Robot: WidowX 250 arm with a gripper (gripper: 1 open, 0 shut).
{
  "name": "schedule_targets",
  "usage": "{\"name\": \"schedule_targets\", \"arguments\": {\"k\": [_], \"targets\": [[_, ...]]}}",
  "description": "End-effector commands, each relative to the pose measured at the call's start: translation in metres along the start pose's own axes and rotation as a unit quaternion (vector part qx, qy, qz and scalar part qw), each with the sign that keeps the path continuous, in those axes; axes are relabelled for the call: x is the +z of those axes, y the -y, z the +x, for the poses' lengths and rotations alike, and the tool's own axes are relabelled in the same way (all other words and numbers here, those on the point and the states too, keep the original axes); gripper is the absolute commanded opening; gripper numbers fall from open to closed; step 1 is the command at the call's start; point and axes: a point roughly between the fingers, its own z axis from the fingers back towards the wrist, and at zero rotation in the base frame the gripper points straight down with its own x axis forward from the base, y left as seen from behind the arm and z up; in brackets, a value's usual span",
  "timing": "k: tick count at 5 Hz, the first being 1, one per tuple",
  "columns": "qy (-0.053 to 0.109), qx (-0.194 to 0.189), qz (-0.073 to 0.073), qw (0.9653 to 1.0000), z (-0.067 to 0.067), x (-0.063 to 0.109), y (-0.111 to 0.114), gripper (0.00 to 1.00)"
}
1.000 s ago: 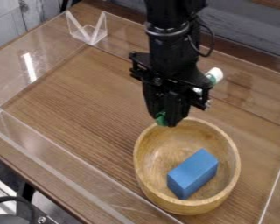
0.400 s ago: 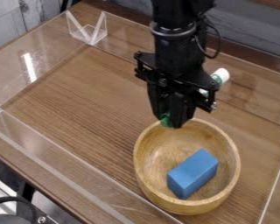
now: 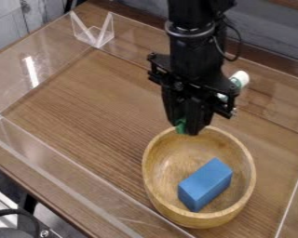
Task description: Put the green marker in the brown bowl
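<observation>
The brown bowl [image 3: 153, 165] sits on the wooden table at the lower right, wide and shallow, with a blue block [image 3: 205, 182] lying inside it. My black gripper [image 3: 189, 124] hangs just above the bowl's far rim, pointing down, shut on the green marker [image 3: 181, 125]. The marker's green end shows between the fingertips, and a white end [image 3: 240, 81] sticks out at the upper right of the gripper. Most of the barrel is hidden by the fingers.
A clear plastic stand [image 3: 92, 29] is at the back left. Low transparent walls [image 3: 40, 149] run along the table's left and front edges. The wooden tabletop [image 3: 89, 93] stretches left of the arm.
The gripper has drifted slightly to the right with the marker still in it, staying over the bowl's far rim. The bowl and the blue block have not moved.
</observation>
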Motion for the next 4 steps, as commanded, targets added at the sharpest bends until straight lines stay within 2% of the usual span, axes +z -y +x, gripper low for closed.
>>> {"name": "schedule_targets", "arguments": {"k": [1,4], "targets": [[0.043,-0.002,0.003,0.9991,0.0092,0.0188,0.0047,0.00],[0.047,0.006,0.009,0.9988,0.0095,0.0181,0.0111,0.00]]}}
